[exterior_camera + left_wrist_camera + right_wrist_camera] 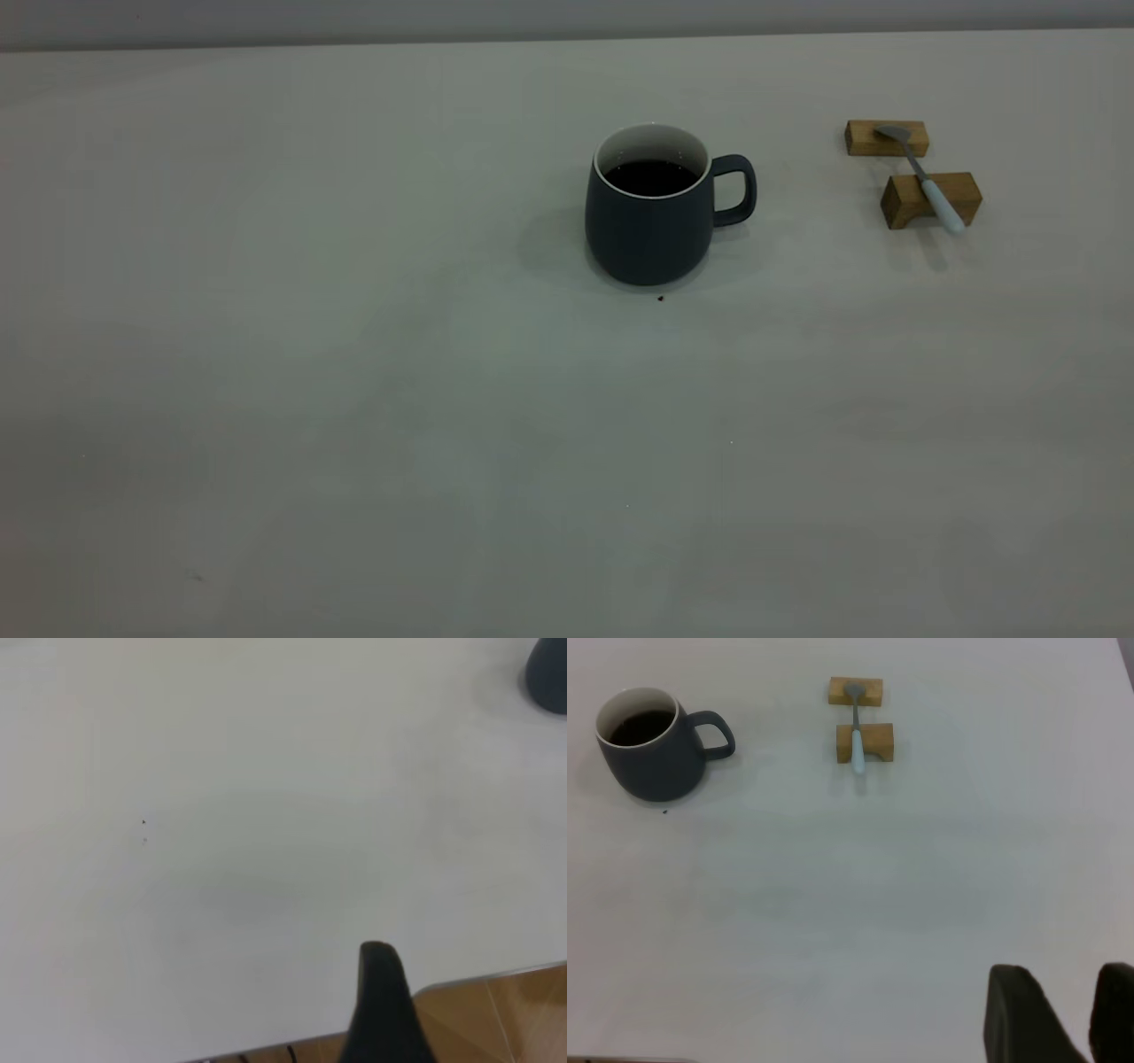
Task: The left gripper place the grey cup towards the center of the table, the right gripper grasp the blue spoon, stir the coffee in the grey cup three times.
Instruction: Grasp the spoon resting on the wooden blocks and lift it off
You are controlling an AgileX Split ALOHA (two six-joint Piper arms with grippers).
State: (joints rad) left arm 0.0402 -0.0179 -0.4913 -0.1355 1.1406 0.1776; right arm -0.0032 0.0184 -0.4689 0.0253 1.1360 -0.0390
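The grey cup (651, 221) stands upright near the middle of the table (354, 399), handle to the right, with the coffee (651, 177) dark inside it. To its right the blue spoon (926, 182) lies across two wooden blocks, bowl on the far one. Neither arm shows in the exterior view. The left wrist view shows part of my left gripper (383, 992) over the table's near edge, far from the cup (547, 678). My right gripper (1067, 979) is open and empty, well short of the cup (651, 753), the coffee (638, 726) and the spoon (856, 731).
The two tan blocks (886, 138) (930, 200) hold the spoon off the tabletop. A tiny dark speck (660, 299) lies just in front of the cup. The table's edge (478, 979) and a brown floor beyond it show in the left wrist view.
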